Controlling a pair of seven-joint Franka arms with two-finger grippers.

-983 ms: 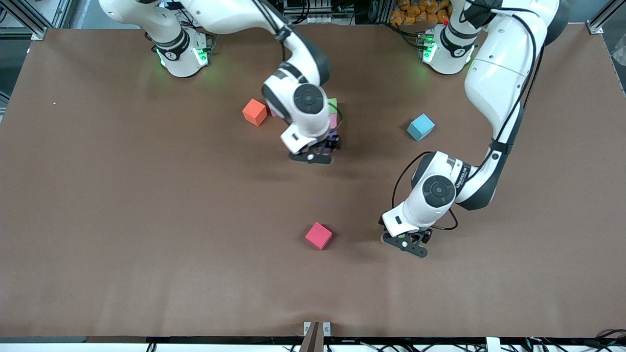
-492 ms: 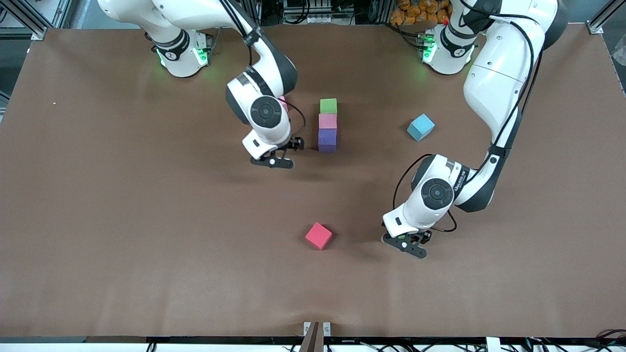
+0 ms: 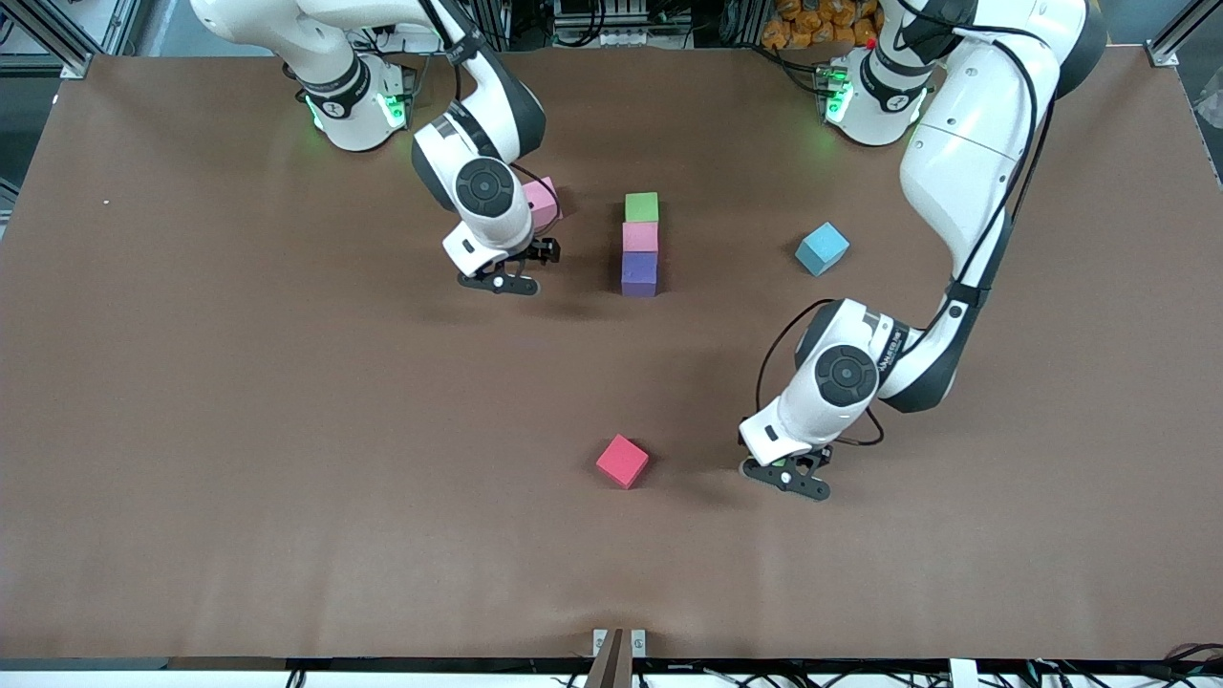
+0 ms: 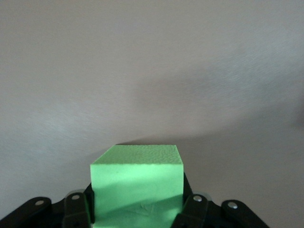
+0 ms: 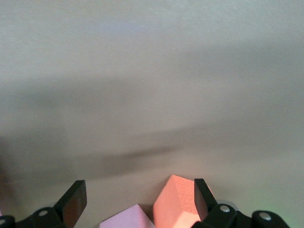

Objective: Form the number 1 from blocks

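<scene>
A green block [image 3: 641, 206], pink block [image 3: 639, 236] and purple block [image 3: 639, 273] form the 1's stem mid-worktop. The left hand [image 4: 142, 216] grips another green block [image 4: 137, 183] for it; the right hand [image 5: 137, 197] hangs open over an orange block [image 5: 175, 204].

A green block [image 3: 641, 206], pink block [image 3: 639, 236] and purple block [image 3: 639, 272] touch in a line. Another pink block [image 3: 541, 204] lies beside them, a blue block [image 3: 822, 248] apart. A red-pink block [image 3: 622, 461] sits nearest the camera. An orange block [image 5: 176, 206] and a second green block [image 4: 137, 190] show in the wrist views.

orange block [image 5: 176, 202] is hidden under the right arm up front; wrist cam crops it and a pink one [image 5: 127, 217].
</scene>
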